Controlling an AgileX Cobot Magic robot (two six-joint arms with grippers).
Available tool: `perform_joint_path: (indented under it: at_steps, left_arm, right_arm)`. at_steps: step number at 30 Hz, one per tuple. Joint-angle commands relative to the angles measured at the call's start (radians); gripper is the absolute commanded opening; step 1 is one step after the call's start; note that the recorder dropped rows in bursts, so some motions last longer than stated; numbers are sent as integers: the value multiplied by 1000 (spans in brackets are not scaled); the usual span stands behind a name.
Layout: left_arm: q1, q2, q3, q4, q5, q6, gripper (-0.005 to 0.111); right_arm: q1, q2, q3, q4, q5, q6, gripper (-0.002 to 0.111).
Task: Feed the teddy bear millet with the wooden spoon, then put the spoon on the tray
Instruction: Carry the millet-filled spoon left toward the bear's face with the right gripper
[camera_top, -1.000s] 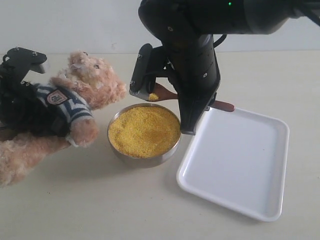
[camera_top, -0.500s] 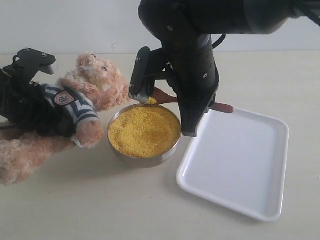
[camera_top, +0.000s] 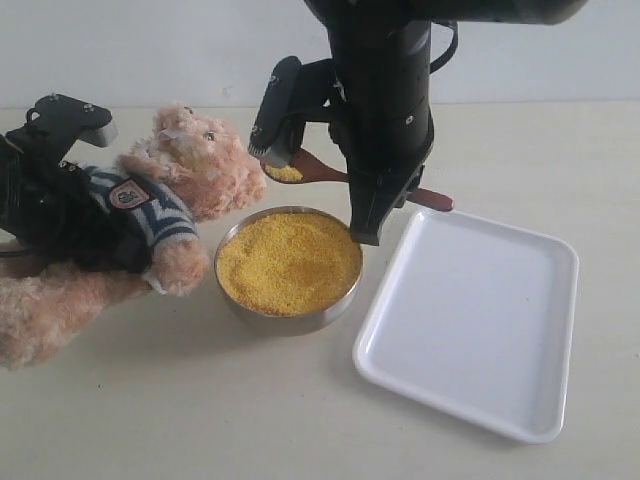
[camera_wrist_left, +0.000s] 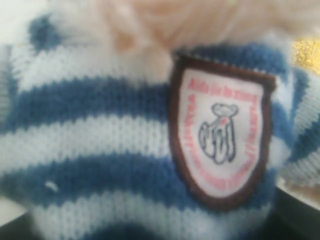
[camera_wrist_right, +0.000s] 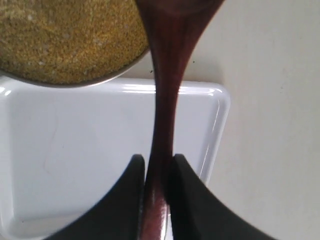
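Note:
The teddy bear (camera_top: 195, 170) leans on the left with its head raised, and my left gripper (camera_top: 62, 160) is shut on its striped torso. Its shirt (camera_wrist_left: 100, 125) and badge (camera_wrist_left: 222, 135) fill the left wrist view. My right gripper (camera_top: 378, 190) is shut on the handle of the wooden spoon (camera_top: 312, 168). The spoon's bowl carries a small heap of millet (camera_top: 284, 173) and hangs just beside the bear's muzzle. In the right wrist view both fingers clamp the spoon (camera_wrist_right: 165, 100) at my right gripper (camera_wrist_right: 159, 172). More millet (camera_top: 288, 262) fills the steel bowl (camera_top: 290, 318).
The white tray (camera_top: 470, 320) lies to the right of the steel bowl, almost touching it, and also shows as the tray (camera_wrist_right: 75, 150) under the spoon handle. The right arm (camera_top: 380, 90) towers over the bowl's far side. Bare tabletop (camera_top: 200, 410) runs along the front.
The right gripper has lifted the loaded spoon off the bowl's far rim and carried it left and up to the bear's muzzle. The bear's head shifted slightly to the right at first, then stayed still.

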Motion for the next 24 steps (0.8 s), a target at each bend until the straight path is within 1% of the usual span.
perform_joint_path:
  at_steps: [1, 16, 24]
  left_arm:
    - [-7, -6, -7, -4, 3, 2, 4]
    - [-7, -6, -7, -12, 1, 2, 4]
    - [-7, -6, -7, -12, 3, 2, 4]
  right_arm:
    - [-3, -13, -15, 18, 4, -2, 0]
    - [-3, -13, -41, 31, 4, 17, 0]
    - [-3, 25, -57, 33, 4, 36, 0]
